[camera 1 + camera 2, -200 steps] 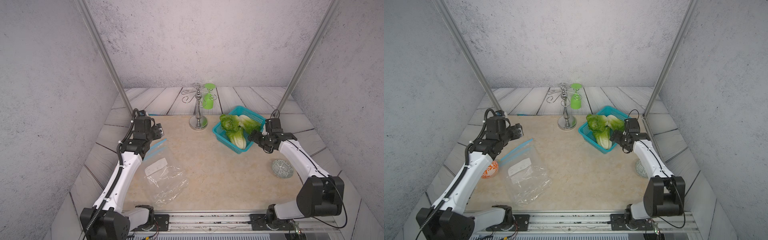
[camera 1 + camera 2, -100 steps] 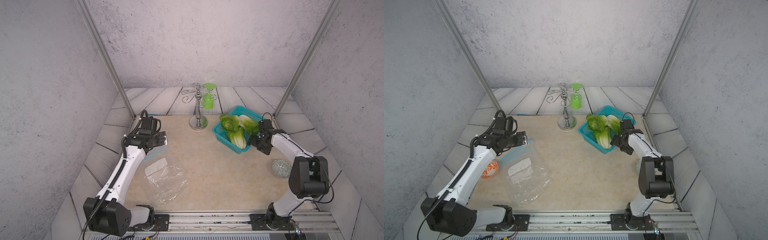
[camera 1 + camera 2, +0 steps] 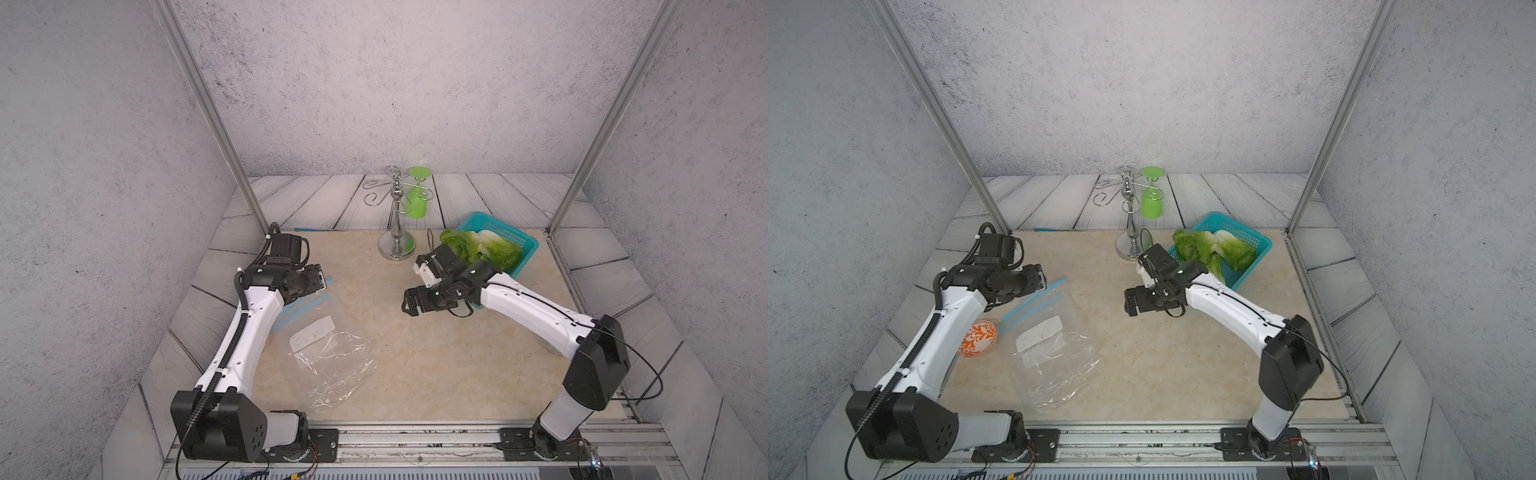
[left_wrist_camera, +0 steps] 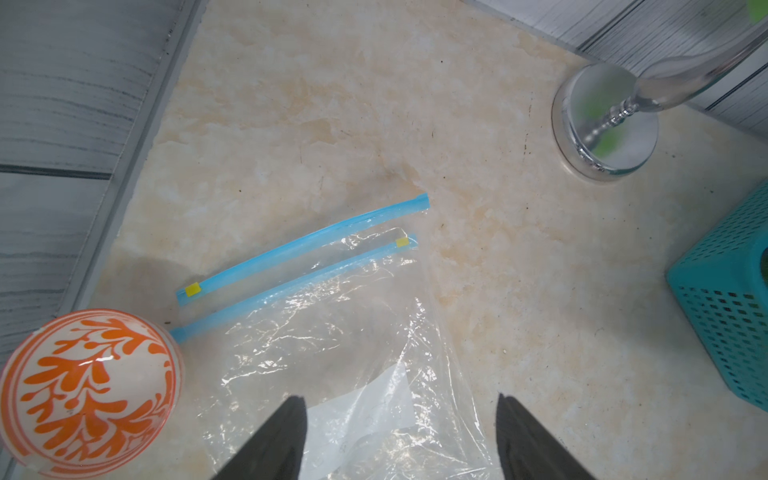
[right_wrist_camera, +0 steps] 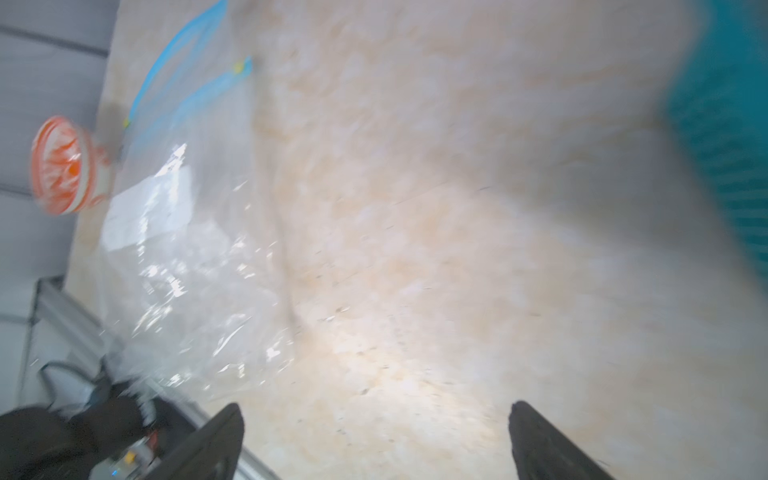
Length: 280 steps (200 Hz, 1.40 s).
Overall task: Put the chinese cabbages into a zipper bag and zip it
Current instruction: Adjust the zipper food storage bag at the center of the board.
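- Lying heaped in the teal basket [image 3: 531, 245] at the far right of the surface [image 3: 415, 365], the cabbages [image 3: 482, 249] are all outside the bag, so no loading step is done yet. They overlap too much for a sure count.
- The clear bag [image 3: 332, 353] lies flat and crumpled on the left half of the surface, well apart from the basket. Its two blue zip strips [image 4: 303, 245] lie separated, which suggests the mouth is unzipped and ready to be lifted.
- The left tool [image 4: 399, 400] hovers over the bag just behind those strips, its jaws spread and holding nothing. That placement fits a grab at the upper lip to hold the mouth open.
- The right tool [image 5: 376, 406] hangs over bare surface between basket and bag, its jaws spread as wide as they go and empty. Its wrist view is blurred, so it is probably swinging.
- An orange-patterned bowl [image 3: 978, 338] sits just beside the bag's zip end, close under the left arm, and could be nudged.
- A chrome stand [image 3: 397, 247] carrying a green goblet [image 3: 417, 199] stands near the basket's left corner and plays no part here.
- Thin, slippery film will likely need a pinch on one layer only.
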Motion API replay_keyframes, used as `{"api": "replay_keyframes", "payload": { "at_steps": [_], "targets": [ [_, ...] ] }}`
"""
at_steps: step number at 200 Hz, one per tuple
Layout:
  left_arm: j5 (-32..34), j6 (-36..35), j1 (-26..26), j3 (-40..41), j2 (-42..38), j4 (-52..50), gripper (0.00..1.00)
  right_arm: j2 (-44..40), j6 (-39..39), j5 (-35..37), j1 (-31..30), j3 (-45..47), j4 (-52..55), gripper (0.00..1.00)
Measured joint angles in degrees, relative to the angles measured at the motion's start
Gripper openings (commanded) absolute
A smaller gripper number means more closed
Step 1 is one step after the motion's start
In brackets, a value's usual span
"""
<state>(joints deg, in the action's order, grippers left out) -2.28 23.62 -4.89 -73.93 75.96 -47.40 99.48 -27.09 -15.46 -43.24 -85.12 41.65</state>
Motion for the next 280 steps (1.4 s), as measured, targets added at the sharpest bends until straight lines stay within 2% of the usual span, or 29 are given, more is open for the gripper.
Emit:
{"api": "replay_keyframes", "payload": {
  "at_steps": [17, 43, 73, 94, 112, 140, 153, 169, 188, 226, 248, 263, 280],
  "targets": [
    [-0.85, 0.48, 0.00, -0.09, 0.00, 0.35, 0.74, 6.64, 0.31, -6.27, -1.99, -2.03, -1.66, 0.99],
    [-2.01, 0.98, 0.02, -0.04, 0.24, 0.70, 0.74, 14.56, 1.22, -11.74, -4.11, -6.34, -3.61, 1.00],
    [-2.27, 1.07, 0.02, -0.04, 0.35, 0.90, 0.73, 20.04, 1.51, -15.58, -6.19, -8.63, -6.27, 0.97],
    [-2.38, 1.09, 0.04, -0.04, 0.61, 0.92, 0.73, 23.56, 1.68, -16.68, -7.80, -10.23, -7.52, 0.92],
    [-2.49, 1.09, 0.04, -0.04, 1.03, 0.92, 0.73, 25.94, 1.49, -17.57, -9.22, -11.65, -8.31, 0.78],
    [-2.49, 1.07, 0.07, -0.07, 1.20, 0.90, 0.68, 28.98, 1.68, -17.59, -10.71, -13.94, -8.79, 0.31],
    [-2.49, 1.05, 0.09, -0.07, 1.20, 0.87, 0.63, 29.05, 2.97, -16.48, -10.86, -14.23, -7.26, 0.16],
    [-2.49, 0.92, 0.17, -0.28, 1.20, 0.72, 0.59, 28.87, 7.32, -13.35, -10.73, -15.17, -3.37, 0.09],
    [-2.60, 0.09, 0.24, -1.14, 1.20, 0.46, 0.58, 27.98, 12.87, -7.91, -10.58, -15.52, 2.82, 0.06],
    [-4.52, -0.55, 0.24, -1.51, 1.11, 1.20, 0.60, 18.84, 28.39, 9.22, -9.79, -10.47, 16.20, 0.04],
    [-7.28, 0.52, 0.24, 1.66, 1.27, 5.27, 0.63, 15.65, 38.23, 19.32, -7.78, -11.26, 18.23, 0.05],
    [-9.55, 1.70, 0.24, 4.46, 2.47, 7.52, 0.65, 16.98, 44.02, 25.40, -6.58, -14.97, 17.66, 0.08],
    [-11.56, 3.08, 0.22, 7.02, 4.94, 8.96, 0.67, 21.75, 49.31, 31.61, -5.35, -23.52, 16.06, 0.28]
  ]
}}
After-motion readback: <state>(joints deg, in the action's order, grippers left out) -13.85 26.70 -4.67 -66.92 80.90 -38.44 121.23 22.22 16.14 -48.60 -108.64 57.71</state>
